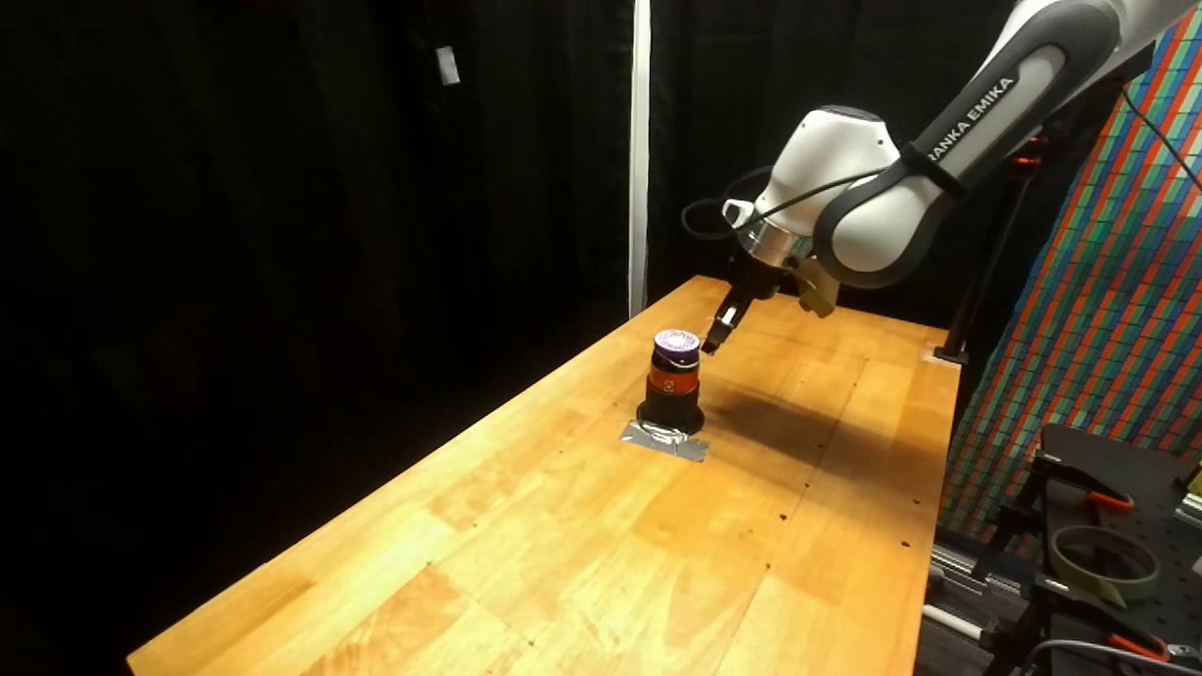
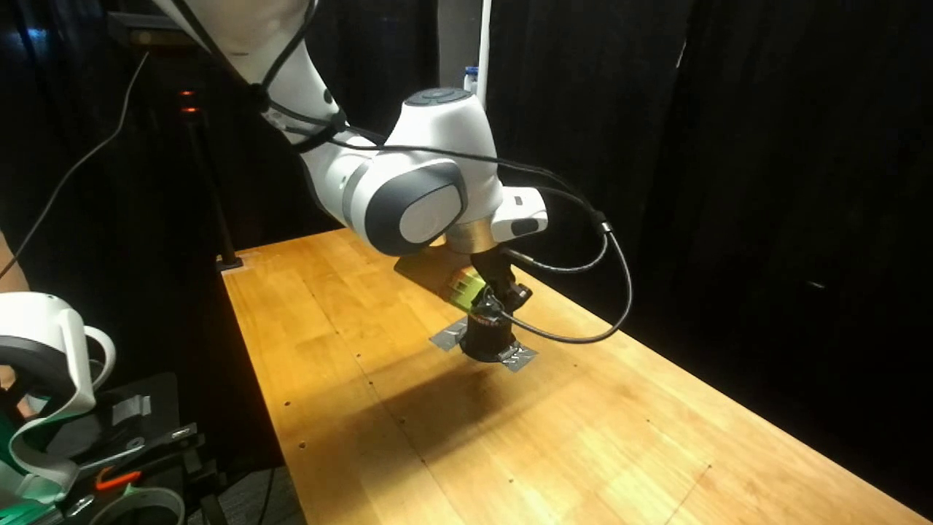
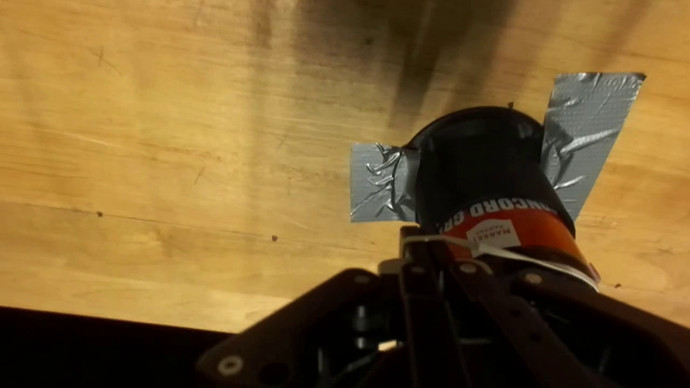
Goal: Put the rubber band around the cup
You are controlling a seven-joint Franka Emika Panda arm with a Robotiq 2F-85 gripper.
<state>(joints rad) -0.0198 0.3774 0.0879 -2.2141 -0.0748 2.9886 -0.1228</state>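
Note:
The cup [image 1: 673,382] is a dark cylinder with an orange-red stripe and a purple and white top. It stands upright on the wooden table and shows in the wrist view [image 3: 480,172]. In an exterior view the arm hides its upper part [image 2: 488,339]. A thin whitish rubber band [image 3: 517,254] runs from my fingertips across the cup's side; in an exterior view it passes round the cup's front below the top [image 1: 684,365]. My gripper [image 3: 422,240] is beside the cup's upper part, its fingers together, with the band over the fingertips. I cannot tell if they pinch it.
Silver tape strips [image 3: 377,186] hold the cup's base to the table [image 1: 526,554]. A cable [image 2: 554,339] loops from the wrist near the cup. A black side stand with a roll of tape [image 1: 1061,563] is beyond the table's edge. Dark curtains hang behind.

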